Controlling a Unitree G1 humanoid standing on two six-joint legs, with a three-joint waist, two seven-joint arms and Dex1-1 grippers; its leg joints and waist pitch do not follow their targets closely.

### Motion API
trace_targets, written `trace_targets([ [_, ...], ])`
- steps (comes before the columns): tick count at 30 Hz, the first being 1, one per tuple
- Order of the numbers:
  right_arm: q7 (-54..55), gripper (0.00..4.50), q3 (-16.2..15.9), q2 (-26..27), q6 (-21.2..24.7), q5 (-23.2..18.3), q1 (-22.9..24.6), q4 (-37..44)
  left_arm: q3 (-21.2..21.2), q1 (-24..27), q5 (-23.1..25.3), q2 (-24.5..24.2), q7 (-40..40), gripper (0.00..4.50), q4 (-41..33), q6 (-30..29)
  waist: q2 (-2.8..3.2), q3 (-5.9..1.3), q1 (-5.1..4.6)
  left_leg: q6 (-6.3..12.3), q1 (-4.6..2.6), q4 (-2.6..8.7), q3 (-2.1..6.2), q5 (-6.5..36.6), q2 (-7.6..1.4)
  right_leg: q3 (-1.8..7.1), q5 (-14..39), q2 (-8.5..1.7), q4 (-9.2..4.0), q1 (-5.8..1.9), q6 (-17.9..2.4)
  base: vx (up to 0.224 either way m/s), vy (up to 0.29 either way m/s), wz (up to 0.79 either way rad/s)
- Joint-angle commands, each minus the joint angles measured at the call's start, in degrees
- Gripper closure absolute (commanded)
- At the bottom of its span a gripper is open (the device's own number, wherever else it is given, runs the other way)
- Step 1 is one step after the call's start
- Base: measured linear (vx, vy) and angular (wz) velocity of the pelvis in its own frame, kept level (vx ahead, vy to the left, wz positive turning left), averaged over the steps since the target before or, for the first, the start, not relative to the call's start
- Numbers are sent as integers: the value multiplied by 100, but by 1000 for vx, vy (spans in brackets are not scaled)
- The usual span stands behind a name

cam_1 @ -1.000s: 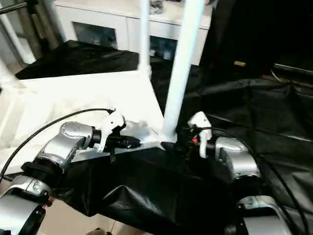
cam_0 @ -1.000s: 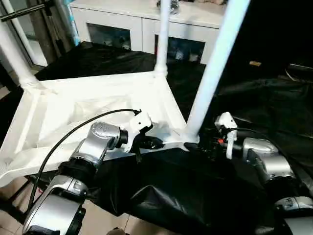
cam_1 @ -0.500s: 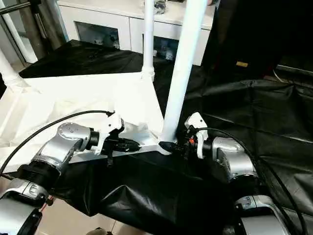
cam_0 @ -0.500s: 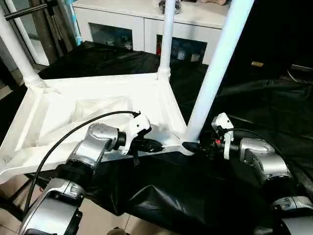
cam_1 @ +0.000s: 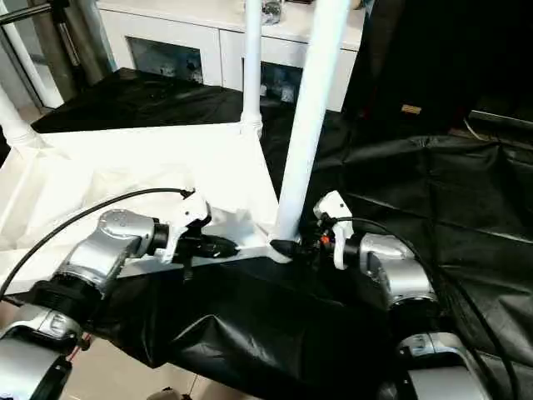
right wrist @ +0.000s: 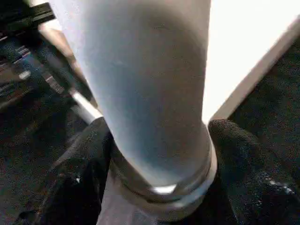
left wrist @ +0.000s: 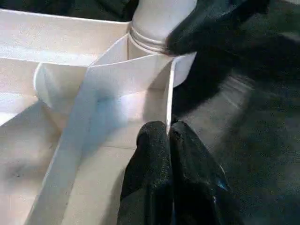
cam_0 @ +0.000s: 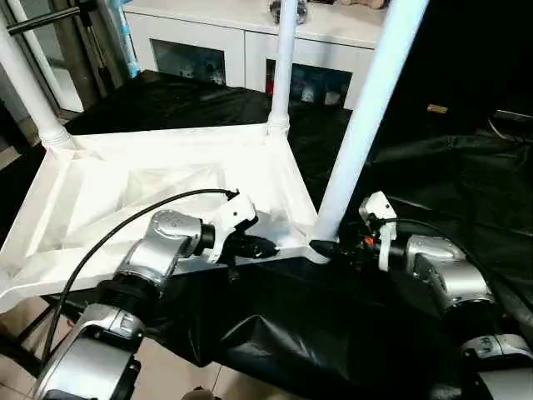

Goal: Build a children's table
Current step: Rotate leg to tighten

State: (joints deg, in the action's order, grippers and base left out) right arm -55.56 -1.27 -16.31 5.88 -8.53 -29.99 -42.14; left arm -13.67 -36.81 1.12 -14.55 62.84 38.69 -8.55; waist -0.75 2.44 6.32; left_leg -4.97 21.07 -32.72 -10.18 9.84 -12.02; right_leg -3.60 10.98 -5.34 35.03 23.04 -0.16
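The left gripper (left wrist: 168, 136) is clenching its jaws on the thin raised rim of the upturned children's table (cam_0: 158, 179), close to the near corner, one black finger on each side of the rim wall. The right gripper (right wrist: 157, 140) is grasping the base of the nearest leg (cam_0: 360, 125), its two fingers (right wrist: 236, 150) pressing against opposite sides of the tube just above the ridged ring where it is sitting in the corner socket. The white top is lying upside down, ribbed underside facing up, on a work table draped in black cloth (cam_0: 433, 183), with its near left part jutting past the cloth's edge. Three legs are standing up from its corners: the held one, a far leg (cam_0: 281, 67), and a left leg (cam_0: 29, 92). Behind is standing a white cabinet (cam_0: 250, 42) with glass doors.
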Motion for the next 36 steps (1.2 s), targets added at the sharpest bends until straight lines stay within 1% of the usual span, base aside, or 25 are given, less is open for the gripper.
trace_targets([
  [1, 1111, 154, 31, 368, -82, 230, -201, -450, 125, -281, 31, 470, -881, 450, 291, -42, -27, -326, -68, 107, -84, 366, -15, 1139, -100, 207, 1113, -267, -429, -261, -1295, 0, 0, 0],
  [2, 1542, 154, 111, 485, -87, 263, -263, -607, 160, -370, 60, 582, -1132, 450, 419, -52, -32, -332, -61, 71, -87, 361, -10, 1164, -94, 203, 1185, -272, -433, -275, -1261, 0, 0, 0],
  [4, 2383, 160, 313, 809, -13, 219, -402, -905, 244, -595, 89, 858, -1662, 450, 689, -114, -25, -318, -95, 19, -86, 373, -13, 1260, -88, 218, 1283, -259, -454, -255, -1189, 0, 0, 0],
  [5, 2383, 160, 313, 809, -13, 219, -402, -905, 244, -595, 89, 858, -1662, 450, 689, -114, -10, -330, -116, -4, -80, 378, -3, 1260, -84, 219, 1248, -263, -453, -269, -1158, 0, 0, 0],
  [6, 2543, 165, 362, 897, -3, 191, -431, -959, 261, -646, 89, 922, -1790, 450, 742, -121, -25, -344, -114, 19, -73, 367, 0, 1220, -77, 211, 1178, -263, -448, -285, -1161, 0, 0, 0],
  [7, 2737, 174, 388, 1030, -19, 181, -466, -1005, 285, -708, 78, 1010, -1926, 450, 807, -135, -13, -340, -114, 81, -73, 355, -10, 1186, -76, 220, 1025, -258, -445, -272, -1183, 0, 0, 0],
  [8, 2968, 180, 409, 1154, -42, 189, -507, -1053, 280, -751, 92, 1074, -2024, 450, 853, -125, -8, -345, -118, 122, -59, 353, -6, 1146, -68, 214, 965, -259, -441, -288, -1187, 0, 0, 0],
  [10, 3432, 182, 377, 1470, -151, 267, -645, -1206, 227, -800, 161, 1203, -2174, 450, 912, -57, -2, -344, -135, 113, -54, 363, -3, 1096, -71, 211, 921, -252, -435, -279, -1185, 0, 0, 0],
  [13, 3395, 182, 265, 1609, -467, 388, -694, -1271, 200, -802, 208, 1244, -2152, 450, 945, 31, 2, -340, -151, 112, -52, 367, -1, 1201, -74, 203, 949, -252, -447, -287, -1188, 0, 0, 0],
  [14, 3389, 149, 236, 1625, -570, 431, -703, -1290, 186, -799, 213, 1243, -2129, 450, 952, 62, -4, -342, -147, 134, -46, 365, -2, 1217, -75, 205, 939, -256, -445, -287, -1185, 0, 0, 0],
  [15, 3390, 129, 208, 1637, -693, 483, -715, -1317, 167, -794, 216, 1236, -2095, 450, 963, 103, -6, -345, -146, 141, -47, 362, -4, 1218, -74, 206, 933, -258, -447, -288, -1182, 0, 0, 0],
  [17, 3395, 109, 281, 1560, -826, 482, -768, -1346, 154, -711, 151, 1128, -1812, 450, 894, 211, -1, -342, -148, 171, -51, 363, -6, 1248, -75, 211, 963, -261, -450, -282, -1194, 0, 0, 0],
  [18, 3340, 98, 302, 1498, -860, 467, -782, -1349, 149, -676, 130, 1064, -1695, 450, 859, 241, -52, -341, -150, 194, -44, 365, -9, 1207, -76, 209, 916, -251, -445, -291, -1197, 0, 0, 0],
  [19, 3228, 86, 305, 1425, -899, 448, -781, -1316, 142, -642, 114, 995, -1592, 450, 821, 276, -34, -340, -137, 207, -51, 364, -6, 1192, -77, 208, 911, -258, -437, -289, -1210, 0, 0, 0],
  [20, 3121, 78, 296, 1359, -926, 440, -777, -1280, 139, -610, 89, 937, -1485, 450, 784, 315, -25, -341, -143, 245, -37, 362, -5, 1156, -76, 209, 849, -258, -431, -298, -1223, 0, 0, 0],
  [22, 2988, 63, 267, 1276, -945, 449, -771, -1247, 142, -568, 40, 874, -1331, 450, 731, 327, -25, -347, -151, 274, -35, 356, -4, 1106, -77, 205, 757, -257, -418, -306, -1243, 0, 0, 0],
  [23, 2687, 52, 176, 1149, -965, 473, -738, -1169, 131, -502, -13, 777, -1101, 450, 641, 338, -23, -346, -158, 290, -33, 353, -9, 1099, -77, 209, 722, -255, -414, -303, -1261, 0, 0, 0],
  [24, 2484, 52, 123, 1078, -1003, 492, -718, -1143, 123, -462, -31, 723, -961, 450, 590, 363, -25, -347, -157, 328, -25, 350, -5, 1059, -79, 202, 668, -257, -408, -317, -1298, 0, 0, 0],
  [25, 2184, 52, 43, 982, -1024, 504, -665, -1065, 111, -408, -78, 654, -754, 450, 506, 331, -13, -351, -157, 375, -33, 338, -14, 990, -86, 209, 532, -253, -391, -307, -1357, 0, 0, 0],
  [29, 1213, 52, -174, 663, -1115, 532, -468, -820, 35, -229, -216, 396, -42, 450, 235, 315, -19, -359, -127, 479, -38, 323, -23, 879, -101, 210, 231, -247, -351, -319, -1462, 0, 0, 0],
  [30, 1019, 52, -224, 597, -1155, 530, -413, -750, 10, -200, -228, 341, 75, 450, 185, 307, -22, -357, -124, 536, -25, 313, -26, 840, -100, 202, 114, -237, -334, -327, -1497, 0, 0, 0],
  [31, 844, 52, -242, 551, -1135, 487, -368, -675, -7, -183, -232, 295, 158, 450, 161, 315, -11, -356, -117, 564, -38, 314, -31, 841, -110, 198, 88, -235, -333, -317, -1524, 0, 0, 0],
  [33, 416, 52, -254, 461, -997, 316, -285, -498, -28, -140, -275, 200, 367, 450, 94, 336, -20, -351, -114, 553, -40, 318, -34, 897, -110, 195, 186, -234, -338, -319, -1538, 0, 0, 0],
  [35, -157, 52, -331, 308, -833, 131, -155, -235, -58, -63, -360, 39, 742, 450, -65, 283, -5, -344, -95, 539, -43, 325, -37, 1020, -132, 199, 365, -246, -348, -309, -1536, 0, 0, 0],
  [36, -338, 52, -363, 254, -783, 81, -111, -151, -67, -31, -389, -19, 885, 450, -132, 257, -12, -340, -92, 537, -44, 329, -37, 1045, -128, 198, 400, -242, -358, -315, -1528, 0, 0, 0],
])
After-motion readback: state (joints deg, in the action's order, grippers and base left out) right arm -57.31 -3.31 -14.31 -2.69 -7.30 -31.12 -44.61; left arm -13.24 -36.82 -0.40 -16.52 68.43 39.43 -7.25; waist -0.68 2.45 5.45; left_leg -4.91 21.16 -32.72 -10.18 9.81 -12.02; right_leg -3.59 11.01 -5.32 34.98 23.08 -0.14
